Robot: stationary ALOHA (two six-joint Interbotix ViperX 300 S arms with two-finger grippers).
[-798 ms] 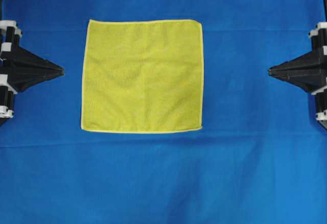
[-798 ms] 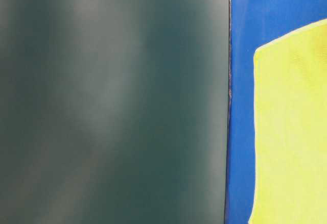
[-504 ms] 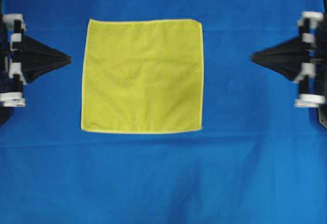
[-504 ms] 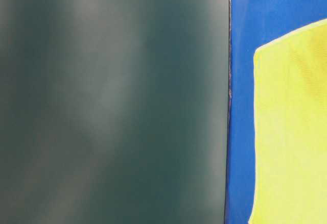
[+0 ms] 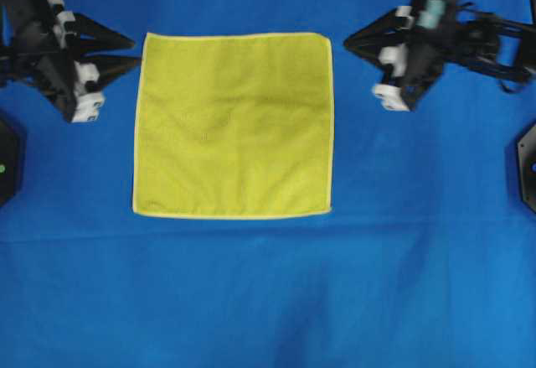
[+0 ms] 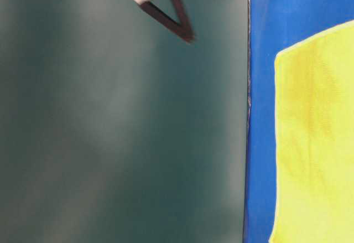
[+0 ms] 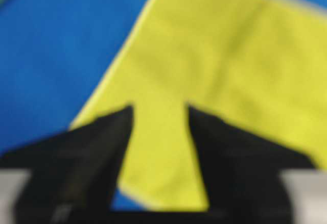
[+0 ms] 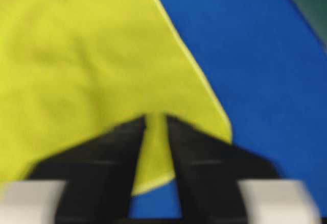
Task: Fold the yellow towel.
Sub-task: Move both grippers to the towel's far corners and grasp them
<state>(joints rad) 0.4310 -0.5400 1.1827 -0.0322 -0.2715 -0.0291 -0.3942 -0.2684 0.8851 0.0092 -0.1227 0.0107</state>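
overhead view: your bright yellow square microfibre towel [image 5: 233, 125] lies flat and unfolded on the large blue cloth [image 5: 268, 292] covering the bench, a little left of centre. the left gripper [image 5: 126, 54] sits just beside the towel's upper left corner, its black fingers [image 5: 113, 42] parted with nothing between them. the right gripper [image 5: 353, 45] sits just beside the upper right corner, fingers likewise parted and empty. neither looks to be touching the towel.

table-level view: you see a blurred dark green surface [image 6: 121, 132] filling the left, a strip of blue cloth, and one towel corner at the right edge. a blurred gripper tip shows at the top; which arm it is, you cannot tell.

left wrist view: the fingers [image 7: 102, 147] stand apart above the towel's corner, holding nothing.

right wrist view: the fingers [image 8: 117, 152] show a narrower gap over the other corner, also empty.
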